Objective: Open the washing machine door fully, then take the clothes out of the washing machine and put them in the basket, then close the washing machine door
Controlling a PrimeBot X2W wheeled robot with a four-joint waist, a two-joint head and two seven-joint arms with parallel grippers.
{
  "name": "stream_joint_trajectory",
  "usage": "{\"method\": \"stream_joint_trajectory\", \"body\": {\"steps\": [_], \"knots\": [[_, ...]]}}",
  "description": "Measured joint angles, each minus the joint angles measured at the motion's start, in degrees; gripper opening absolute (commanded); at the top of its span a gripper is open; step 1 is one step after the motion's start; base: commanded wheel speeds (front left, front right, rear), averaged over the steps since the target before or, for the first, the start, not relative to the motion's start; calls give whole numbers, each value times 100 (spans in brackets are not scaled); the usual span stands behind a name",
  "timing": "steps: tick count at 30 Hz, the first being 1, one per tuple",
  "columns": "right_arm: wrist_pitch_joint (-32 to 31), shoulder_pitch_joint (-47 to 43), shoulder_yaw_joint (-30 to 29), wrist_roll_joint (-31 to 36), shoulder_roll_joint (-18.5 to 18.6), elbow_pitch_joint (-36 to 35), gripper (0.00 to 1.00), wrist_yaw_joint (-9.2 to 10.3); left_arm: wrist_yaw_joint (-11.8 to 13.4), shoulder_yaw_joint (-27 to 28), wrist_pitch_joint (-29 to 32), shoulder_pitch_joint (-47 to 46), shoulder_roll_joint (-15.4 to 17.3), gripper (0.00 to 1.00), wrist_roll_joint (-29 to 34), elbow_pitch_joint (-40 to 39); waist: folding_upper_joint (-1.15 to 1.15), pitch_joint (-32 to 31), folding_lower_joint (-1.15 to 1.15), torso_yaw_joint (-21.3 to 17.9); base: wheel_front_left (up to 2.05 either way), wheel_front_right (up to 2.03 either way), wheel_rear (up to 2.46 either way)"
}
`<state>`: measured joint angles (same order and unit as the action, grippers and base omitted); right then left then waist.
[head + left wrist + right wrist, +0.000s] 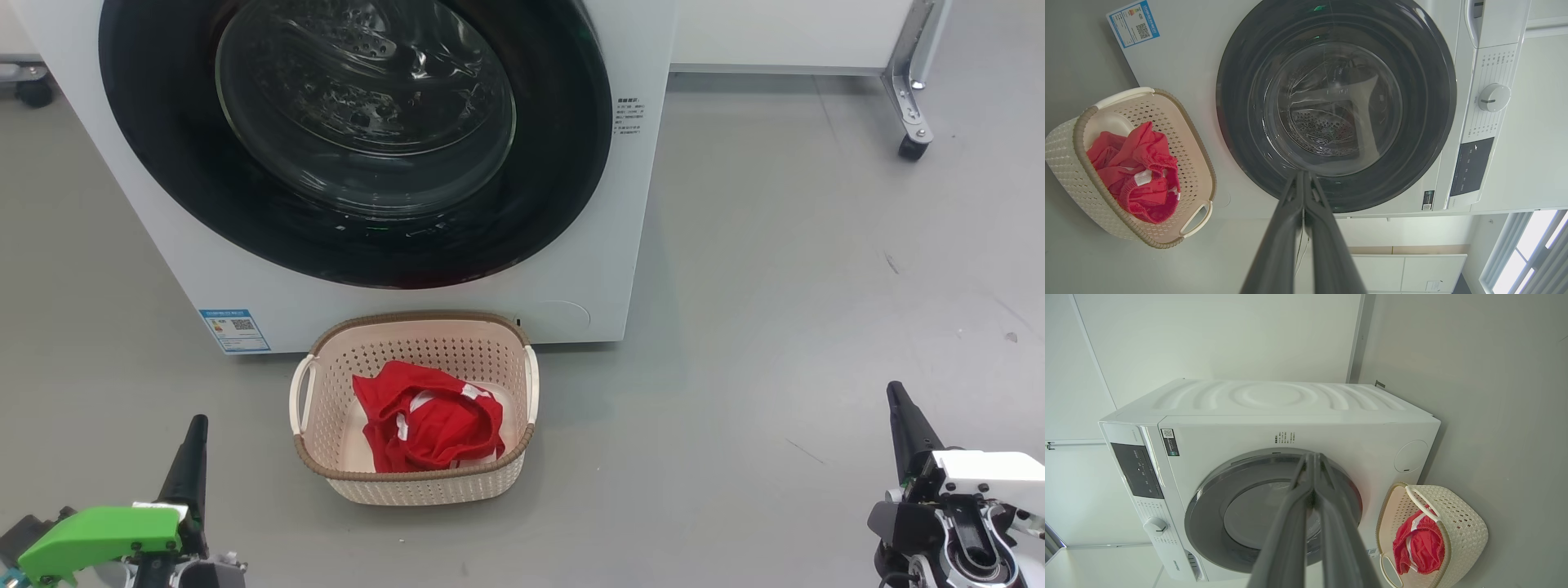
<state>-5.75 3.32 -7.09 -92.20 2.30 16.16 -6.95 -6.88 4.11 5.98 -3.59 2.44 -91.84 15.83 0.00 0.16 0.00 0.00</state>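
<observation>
The white washing machine [571,269] fills the top of the head view, and its round black-rimmed door [163,163] lies flat against the front, closed. Through the glass only the bare drum shows. On the floor right in front stands the cream basket [424,488] with red clothes [429,425] heaped inside. My left gripper [196,425] is low at the left, shut and holding nothing, well away from the basket. At the lower right, my right gripper [896,390] is shut too, with nothing in it. In the wrist views the left fingers [1303,179] and the right fingers [1314,459] taper to one point before the door [1425,102] [1208,522].
Grey floor spreads around the machine. A metal stand leg with a caster [913,145] is at the far right, another wheel [34,91] at the far left. A control panel with a dial [1493,97] sits on the machine's upper front. A white wall lies behind.
</observation>
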Motion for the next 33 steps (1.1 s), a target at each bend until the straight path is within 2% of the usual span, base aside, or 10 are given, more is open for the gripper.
{"method": "stream_joint_trajectory", "body": {"steps": [33], "knots": [[0, 1, -4, 0, 0, -4, 0, 0, 0, 4, 0, 0, -1, 0, 0, -1, 0, 0, 0, 0, 0, 0, 0]]}}
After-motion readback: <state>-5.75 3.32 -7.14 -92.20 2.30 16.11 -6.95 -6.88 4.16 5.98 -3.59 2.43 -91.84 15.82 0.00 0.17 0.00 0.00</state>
